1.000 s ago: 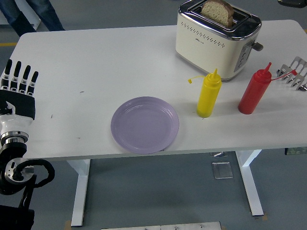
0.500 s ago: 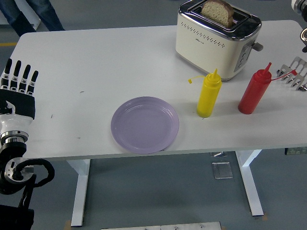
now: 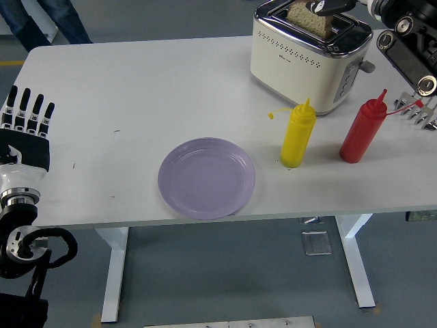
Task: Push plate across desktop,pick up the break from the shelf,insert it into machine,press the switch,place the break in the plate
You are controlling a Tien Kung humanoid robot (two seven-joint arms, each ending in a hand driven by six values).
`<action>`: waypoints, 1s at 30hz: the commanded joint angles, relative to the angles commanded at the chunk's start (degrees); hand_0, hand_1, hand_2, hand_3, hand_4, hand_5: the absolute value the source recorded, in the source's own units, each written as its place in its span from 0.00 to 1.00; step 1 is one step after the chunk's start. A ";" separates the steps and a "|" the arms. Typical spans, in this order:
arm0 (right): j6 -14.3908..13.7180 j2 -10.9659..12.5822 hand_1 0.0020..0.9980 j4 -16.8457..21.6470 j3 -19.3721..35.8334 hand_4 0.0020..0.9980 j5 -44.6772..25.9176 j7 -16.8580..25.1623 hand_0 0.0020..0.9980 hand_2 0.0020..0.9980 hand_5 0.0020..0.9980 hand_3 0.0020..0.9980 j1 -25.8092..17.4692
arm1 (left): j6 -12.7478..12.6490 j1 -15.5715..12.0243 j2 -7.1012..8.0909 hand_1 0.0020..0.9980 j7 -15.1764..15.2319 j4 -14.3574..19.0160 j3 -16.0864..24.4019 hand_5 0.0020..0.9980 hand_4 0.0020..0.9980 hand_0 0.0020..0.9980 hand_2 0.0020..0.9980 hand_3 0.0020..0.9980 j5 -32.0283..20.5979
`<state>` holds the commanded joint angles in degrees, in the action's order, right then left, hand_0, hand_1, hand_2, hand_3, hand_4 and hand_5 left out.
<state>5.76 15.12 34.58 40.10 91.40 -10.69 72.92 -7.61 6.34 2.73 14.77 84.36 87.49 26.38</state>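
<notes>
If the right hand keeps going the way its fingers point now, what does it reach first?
Most likely the bread slice standing in the toaster: the right hand points leftward at its top. Depth is unclear from this one view.

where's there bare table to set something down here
The widest bare stretch lies between the left hand, the round lilac plate and the cream toaster. It is crowded on the right, around the yellow squeeze bottle, red squeeze bottle and metal rack.

The right hand [image 3: 332, 6] above the toaster [image 3: 311, 56] is cut off by the top edge; finger state unreadable.
</notes>
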 joint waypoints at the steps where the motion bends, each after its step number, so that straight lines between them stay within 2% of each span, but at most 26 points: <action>1: 0.15 -0.64 0.80 -1.20 -0.55 0.74 0.06 -0.11 0.84 0.84 0.42 0.87 0.45 | 0.00 0.01 0.01 0.83 0.00 0.00 0.02 1.00 0.56 0.84 0.86 0.82 0.00; 3: 0.35 -1.66 0.80 -3.31 -1.44 0.74 0.13 -0.30 0.84 0.84 0.42 0.87 1.20 | -0.01 0.02 0.04 0.83 0.01 -0.01 0.07 1.00 0.56 0.84 0.86 0.82 -0.01; 4: 0.41 -2.09 0.76 -4.15 -1.81 0.74 0.15 -0.40 0.80 0.79 0.42 0.84 1.53 | -0.01 0.02 0.05 0.83 0.00 -0.01 0.08 1.00 0.56 0.84 0.87 0.82 -0.01; 9: 0.56 -4.54 0.76 -8.53 -4.08 0.74 0.07 -0.84 0.80 0.79 0.42 0.84 3.41 | 0.00 0.06 0.13 0.83 -0.01 -0.02 0.10 1.00 0.56 0.84 0.87 0.82 -0.01; 10: 0.51 -4.95 0.74 -9.16 -4.41 0.74 -0.02 -0.90 0.76 0.75 0.41 0.83 3.69 | 0.00 0.08 0.13 0.83 -0.01 -0.03 0.09 1.00 0.56 0.84 0.87 0.82 -0.01; 15: -0.13 -7.00 0.74 -12.19 -6.24 0.74 -0.11 -1.21 0.76 0.75 0.41 0.83 4.94 | 0.01 0.23 0.14 0.83 -0.02 -0.08 0.00 1.00 0.56 0.84 0.87 0.82 -0.03; 16: -0.27 -7.27 0.68 -12.60 -6.44 0.73 -0.04 -1.24 0.68 0.69 0.41 0.78 5.08 | 0.01 0.27 0.14 0.84 -0.03 -0.08 -0.03 1.00 0.56 0.84 0.87 0.82 -0.03; 21: -0.80 -8.87 0.68 -15.17 -7.65 0.73 0.32 -1.44 0.68 0.69 0.41 0.78 6.09 | 0.00 0.48 0.15 0.84 -0.02 -0.16 -0.06 1.00 0.56 0.84 0.87 0.82 -0.05; 22: -0.91 -9.17 0.63 -15.64 -7.97 0.73 0.31 -1.46 0.59 0.62 0.40 0.74 6.29 | 0.00 0.52 0.16 0.84 -0.02 -0.16 -0.06 1.00 0.56 0.84 0.87 0.82 -0.04; 27: -1.36 -10.85 0.63 -17.94 -9.40 0.73 0.80 -1.52 0.59 0.62 0.40 0.74 7.19 | 0.00 0.74 0.13 0.84 -0.02 -0.23 -0.13 1.00 0.56 0.84 0.87 0.82 -0.05; 28: -1.44 -11.10 0.58 -18.28 -9.66 0.71 0.81 -1.49 0.51 0.59 0.39 0.72 7.31 | 0.00 0.78 0.12 0.84 -0.03 -0.24 -0.17 1.00 0.56 0.84 0.87 0.82 -0.05; 30: -1.59 -11.64 0.58 -18.98 -10.27 0.71 0.59 -1.43 0.51 0.59 0.39 0.72 7.55 | 0.01 0.86 0.09 0.84 -0.04 -0.26 -0.24 1.00 0.56 0.84 0.87 0.82 -0.04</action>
<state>4.17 3.48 15.59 29.82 91.99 -12.12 80.47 -7.60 7.20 2.82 14.73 84.10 87.25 26.34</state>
